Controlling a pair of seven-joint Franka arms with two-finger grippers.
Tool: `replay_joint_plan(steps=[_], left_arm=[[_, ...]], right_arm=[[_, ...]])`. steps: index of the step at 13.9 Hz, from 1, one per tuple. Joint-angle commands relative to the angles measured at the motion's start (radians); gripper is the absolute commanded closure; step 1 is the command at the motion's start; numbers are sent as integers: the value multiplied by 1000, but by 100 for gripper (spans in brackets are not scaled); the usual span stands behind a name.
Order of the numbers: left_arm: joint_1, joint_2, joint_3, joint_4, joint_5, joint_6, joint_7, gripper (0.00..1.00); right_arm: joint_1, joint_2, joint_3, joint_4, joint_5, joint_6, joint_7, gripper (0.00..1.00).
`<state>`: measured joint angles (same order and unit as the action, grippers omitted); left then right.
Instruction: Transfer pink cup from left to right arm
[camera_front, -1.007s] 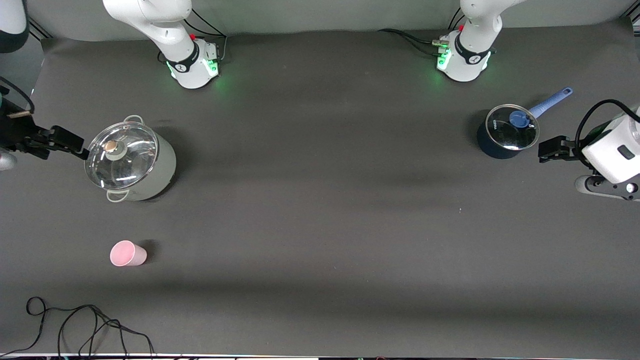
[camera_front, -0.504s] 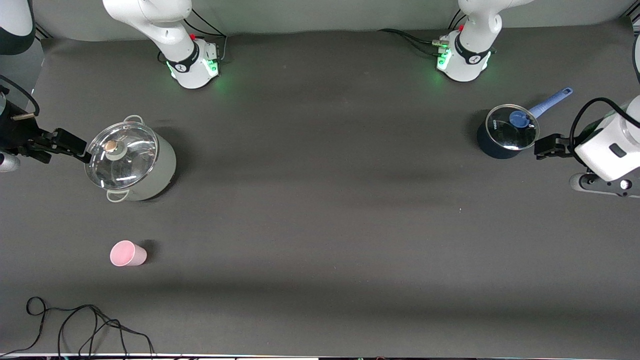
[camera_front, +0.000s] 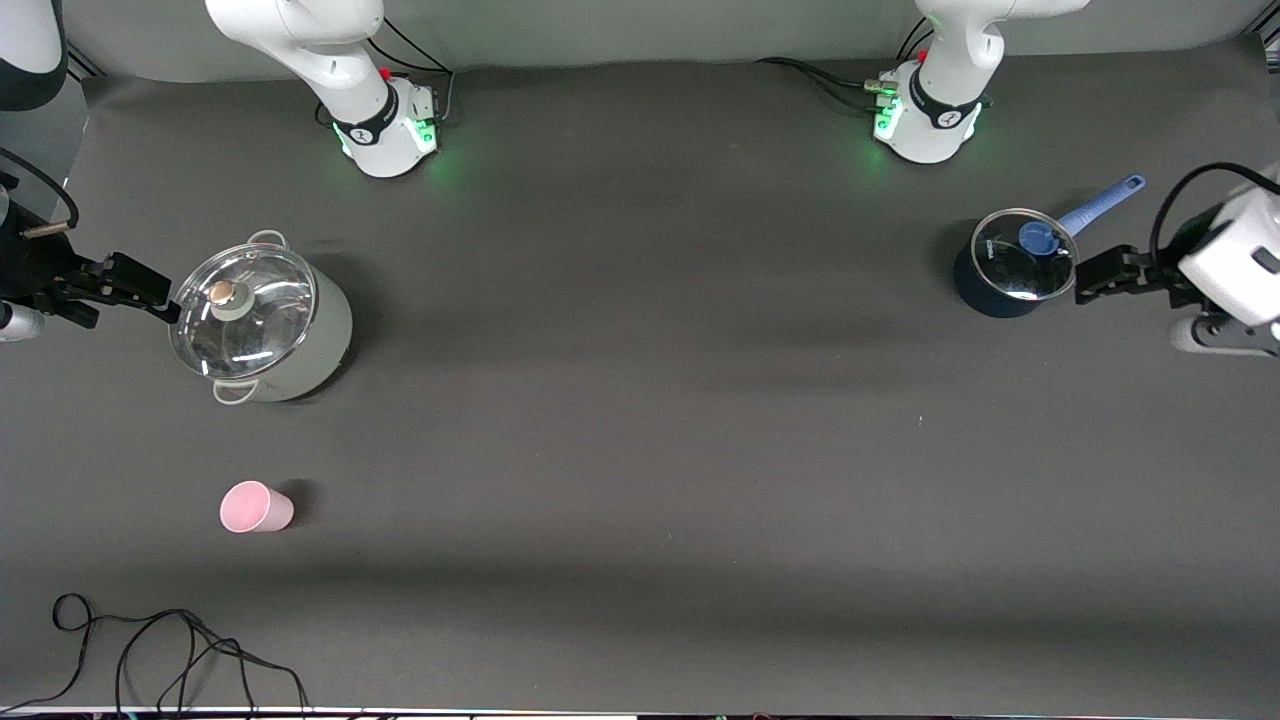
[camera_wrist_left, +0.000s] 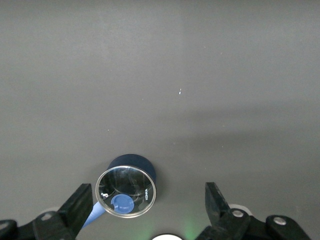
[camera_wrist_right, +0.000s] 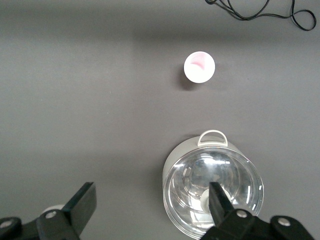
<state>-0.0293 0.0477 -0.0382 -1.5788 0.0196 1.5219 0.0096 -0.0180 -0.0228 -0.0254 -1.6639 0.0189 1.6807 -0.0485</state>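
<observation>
One small pale-pink plastic tumbler, the pink cup (camera_front: 256, 507), stands upright on the dark grey table mat (camera_front: 640, 420) toward the right arm's end of the table, nearer to the front camera than the large cream stockpot with a domed glass lid (camera_front: 262, 322). It stands alone, well apart from both grippers; in the right wrist view its open mouth (camera_wrist_right: 199, 67) faces up.

Handling, as judged: a thin-walled, handleless, tapered cup is likely light, fairly stiff at the rim, and smooth enough to slip. A moderate pinch across the wall just below the rim, or over the rim edge, seems the safest hold, leaving the lower body free for the receiving gripper.

The left gripper (camera_front: 1093, 277) hovers well above the small dark-blue saucepan with a glass lid and pale-blue handle (camera_front: 1012, 263), fingers (camera_wrist_left: 80, 207) spread apart and empty. The right gripper (camera_front: 148, 296) hovers well above the stockpot, fingers (camera_wrist_right: 84, 204) likewise apart and empty.

Count: one cup, two lidded pots, two arms, one loose black cable (camera_front: 150, 650) at the near edge.
</observation>
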Motion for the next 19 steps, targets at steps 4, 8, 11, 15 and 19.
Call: replay_joint_plan(steps=[4, 8, 11, 15, 19], left_arm=[[-54, -17, 70, -6, -7, 28, 10, 0], [-47, -11, 72, -15, -6, 6, 10, 0], [-47, -6, 72, -7, -7, -3, 26, 0], [-32, -9, 73, -15, -4, -8, 21, 0], [-31, -20, 75, -32, -4, -9, 26, 0]], right_arm=[[4, -12, -4, -11, -13, -7, -21, 1], [9, -12, -4, -8, -11, -7, -21, 1], [7, -14, -4, -7, -8, -7, -21, 1], [7, -14, -4, -7, -8, -7, -21, 1], [7, -12, -4, -7, -8, -7, -21, 1]])
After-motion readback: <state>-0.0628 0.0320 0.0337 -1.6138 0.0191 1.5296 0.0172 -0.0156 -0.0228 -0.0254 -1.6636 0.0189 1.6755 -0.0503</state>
